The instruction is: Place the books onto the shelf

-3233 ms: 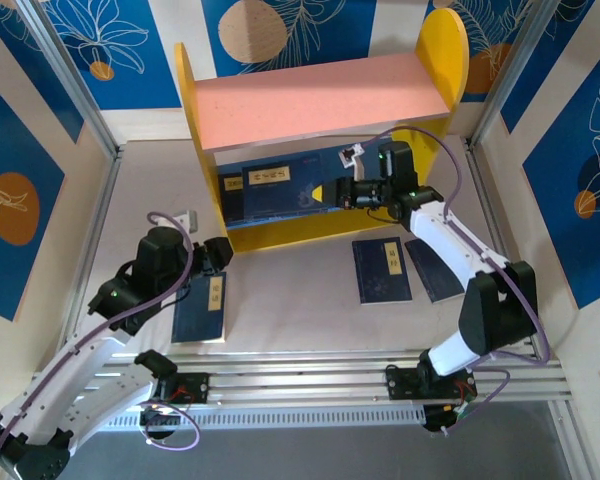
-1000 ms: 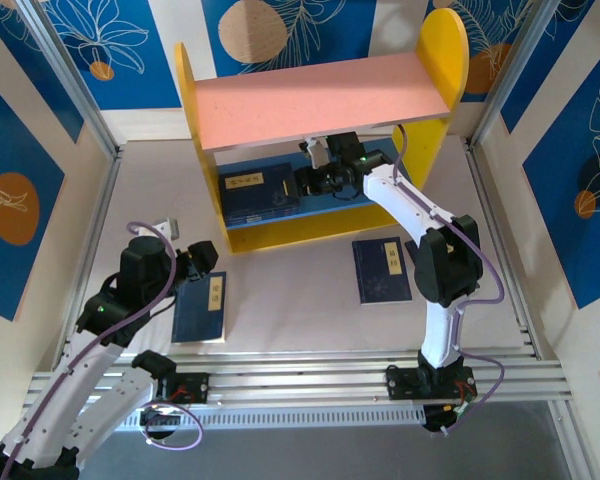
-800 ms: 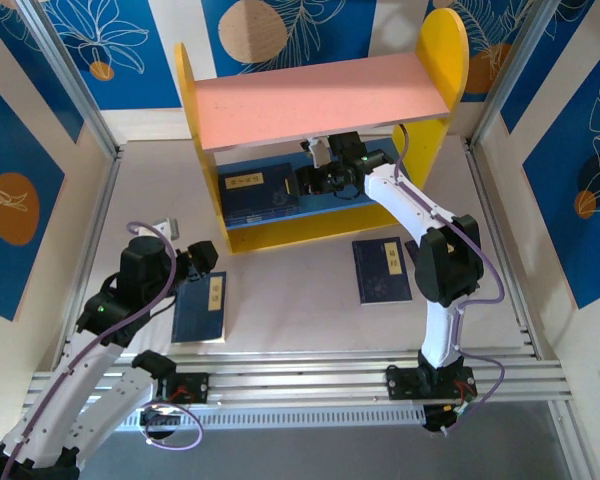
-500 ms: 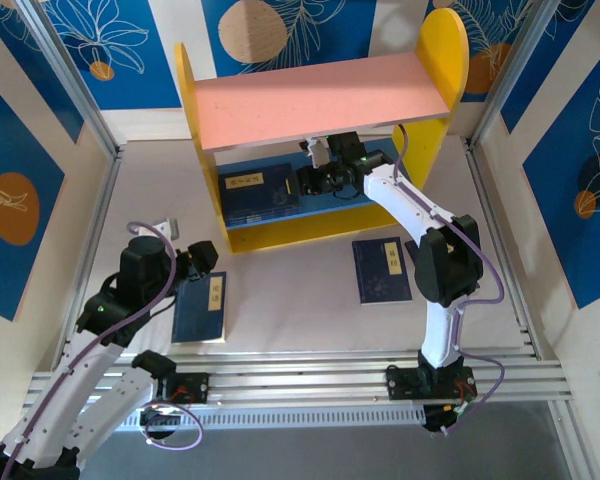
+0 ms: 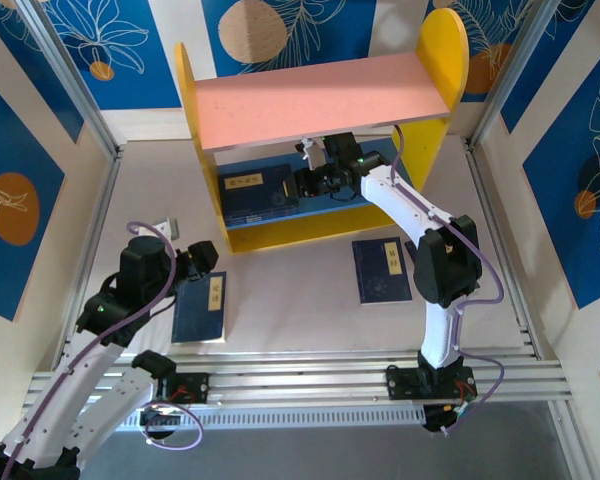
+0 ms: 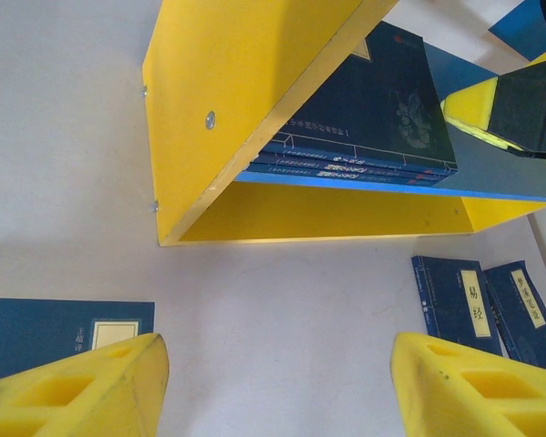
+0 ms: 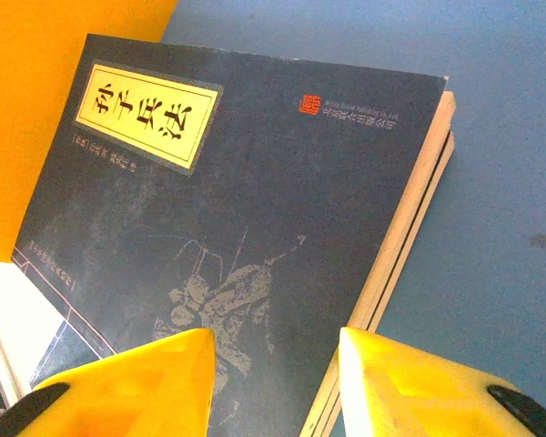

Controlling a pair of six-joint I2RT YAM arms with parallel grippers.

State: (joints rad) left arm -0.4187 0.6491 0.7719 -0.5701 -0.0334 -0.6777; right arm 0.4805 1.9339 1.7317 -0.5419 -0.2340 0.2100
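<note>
The right pincer (image 7: 271,382) has its yellow fingers apart with nothing caught between them. It hangs at the right edge of the stack (image 7: 255,200), a few navy books lying flat, one on another, label up. The stack rests on the blue board (image 7: 510,182) of the shelf (image 6: 246,82), pushed toward the left yellow panel and under the pink top. That part of the job looks done, so the next move likely turns on the loose books on the table (image 5: 300,310). The left pincer (image 6: 273,382) is spread wide and empty, hovering high over the table in front of the shelf. The left book (image 5: 202,305) lies flat just on the base side of it, one corner under its left finger. Its long axis runs near to far, with the label along its right edge. The right book (image 5: 383,270) lies flat between the shelf and the right arm's base, also lengthwise near to far, with a second book (image 6: 525,305) just beside it. The right pincer is deep inside the shelf, well apart from that pair, and would have to back out first. So the left arm is much the nearer to a loose book, and a reach back and down would probably meet it.
</note>
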